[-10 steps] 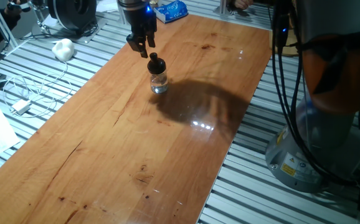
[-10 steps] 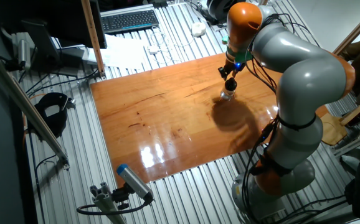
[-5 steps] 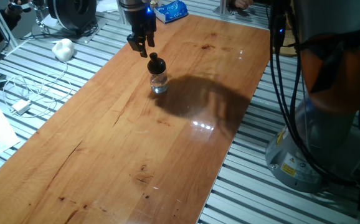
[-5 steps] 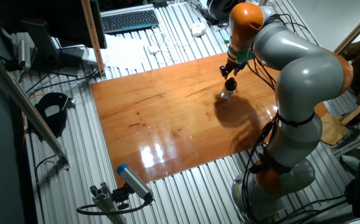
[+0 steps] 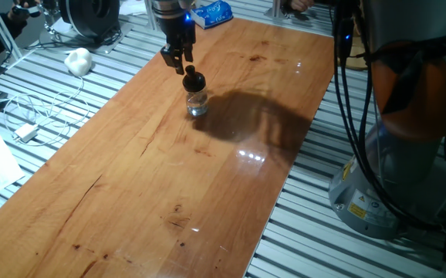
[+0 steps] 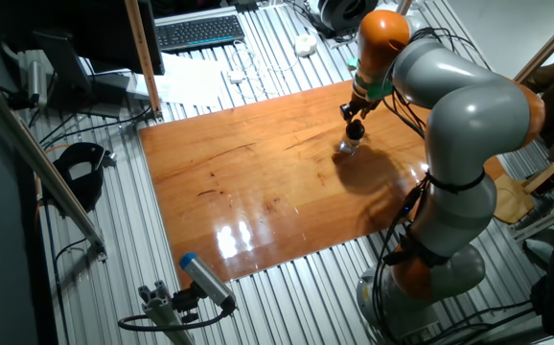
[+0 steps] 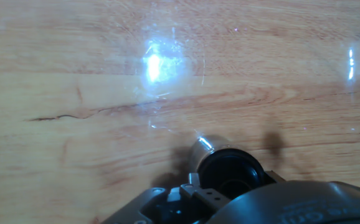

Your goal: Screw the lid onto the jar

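The gripper (image 5: 178,62) hung just up and left of the jar (image 5: 197,103), which stood upright on the wooden table (image 5: 130,177) with the lid (image 5: 194,79) already sitting on its mouth. The fingers were parted; they held nothing. In the hand view the lid (image 7: 230,171) lay at the bottom edge, off-centre. The risk, as judged: a descent this far off-line would clip the lid's side and tip the light jar, or seat the threads crooked. To the jar's right lay only the arm's shadow.
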